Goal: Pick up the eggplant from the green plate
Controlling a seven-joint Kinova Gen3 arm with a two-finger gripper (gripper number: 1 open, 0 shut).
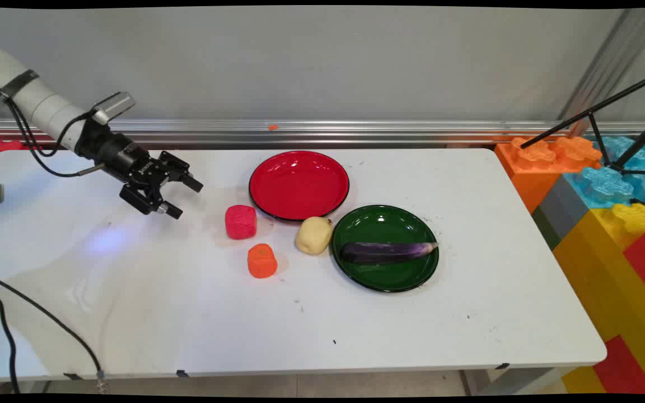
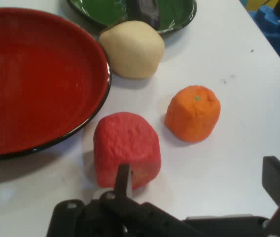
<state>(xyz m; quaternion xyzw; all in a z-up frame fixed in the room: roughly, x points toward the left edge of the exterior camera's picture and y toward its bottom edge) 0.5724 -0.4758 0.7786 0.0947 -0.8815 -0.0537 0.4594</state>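
Black cabling crosses the near left corner of the white bench. Farther back, the white arm enters from the upper left and slopes downward to the right, with black cables hanging from it. Its wrist is tilted, so the black two-finger pincer points right and slightly down, held above the bench surface and touching nothing. The fingers are spread apart, with nothing between them.

Nearest to the pincer is a red, rough-skinned, cube-like foam fruit, just to its right on the bench. In the hand view this red fruit sits directly ahead of the fingers. An orange, rough-skinned foam fruit stands near it, toward the bench's near edge. A pale yellow, rounded foam fruit lies between a shiny red round plate and a shiny green round plate, just beside both rims. The red plate carries nothing. A long purple eggplant lies flat in the green plate. Large coloured building blocks stand off the bench's right end.
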